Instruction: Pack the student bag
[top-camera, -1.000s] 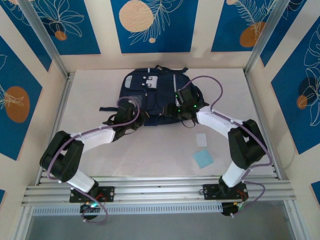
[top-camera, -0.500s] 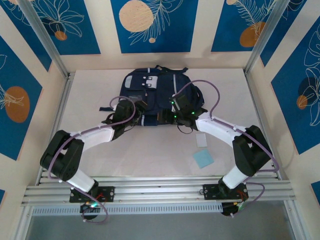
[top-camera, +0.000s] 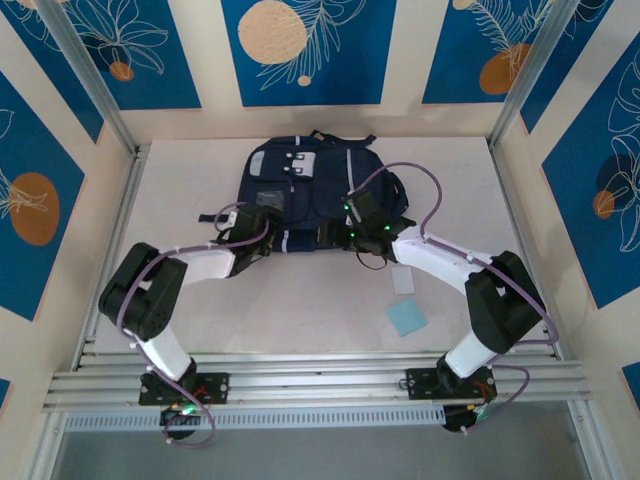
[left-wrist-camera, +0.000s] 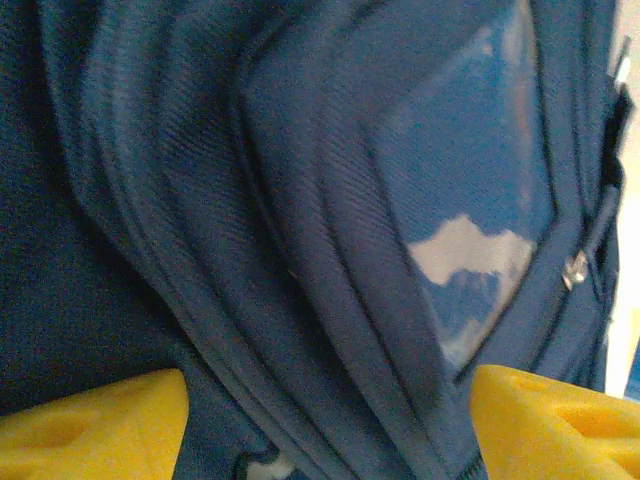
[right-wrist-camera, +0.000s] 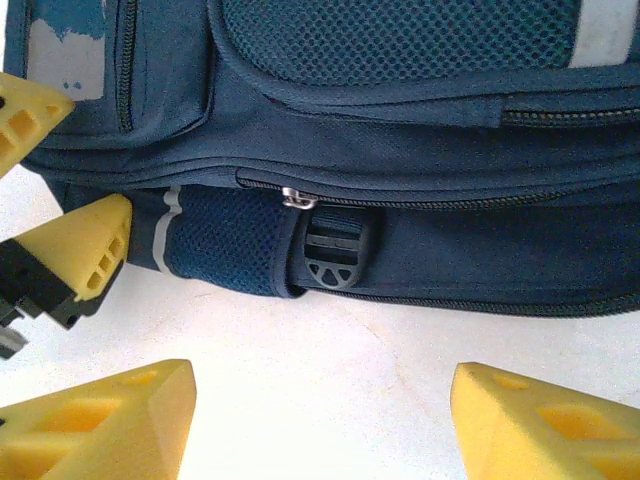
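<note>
The student bag (top-camera: 310, 185) lies flat at the middle of the worktop's (top-camera: 300, 310) far edge, with its grey patch toward the far left and a strap trailing off the left side. Both arms reach to the bag's near edge: the left arm (top-camera: 200, 265) to its near-left corner and the right arm (top-camera: 440, 255) to its near-right part.

The left fingers (left-wrist-camera: 90, 420) stand wide apart, one on each side of a ridge of folded navy fabric. The cloth runs between them but is not pinched. Just beyond them is the bag's clear pocket window (left-wrist-camera: 480, 200), with a small metal zip pull (left-wrist-camera: 575, 268) at its right.

The right fingers (right-wrist-camera: 530, 420) are also spread wide and hold nothing. They hang over bare worktop just off the bag's near edge, apart from the fabric. Ahead of them is a closed zip with its silver pull (right-wrist-camera: 292, 197), and below it a dark plastic buckle (right-wrist-camera: 330, 258) sits beside a mesh-padded strap. In the right wrist view the left fingers show at the left, close against the bag's near-left side.

A small white card (top-camera: 403, 280) and a pale blue square (top-camera: 407, 318) lie on the worktop toward the near right, well apart from the bag.
</note>
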